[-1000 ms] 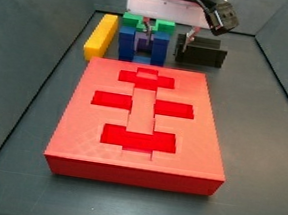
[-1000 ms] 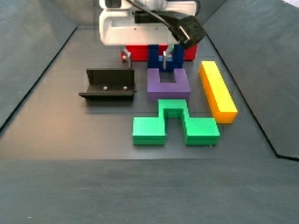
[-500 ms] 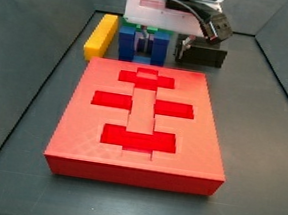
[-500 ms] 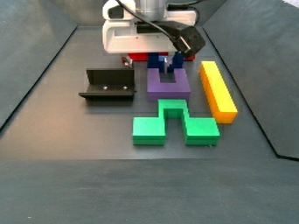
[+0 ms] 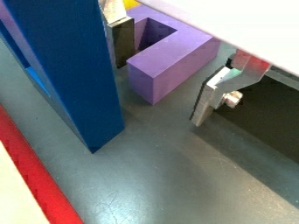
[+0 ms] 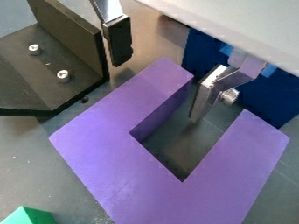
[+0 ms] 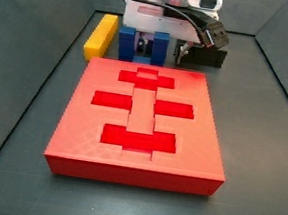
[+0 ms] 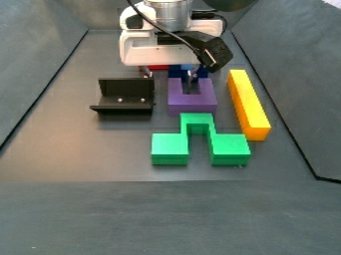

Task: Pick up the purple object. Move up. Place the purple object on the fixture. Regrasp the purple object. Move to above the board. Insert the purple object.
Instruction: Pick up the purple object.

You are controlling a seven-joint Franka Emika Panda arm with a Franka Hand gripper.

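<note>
Gripper low over the purple object, jaws spread wide, nothing held: one finger inside the U's slot, the other outside a prong. Purple object flat on the floor between fixture and yellow bar. Risk: off-centre closing, twisting the block. Tight quarters too: blue block close by, green piece just in front, board beyond.

Matt plastic purple object, metal pincer
</note>
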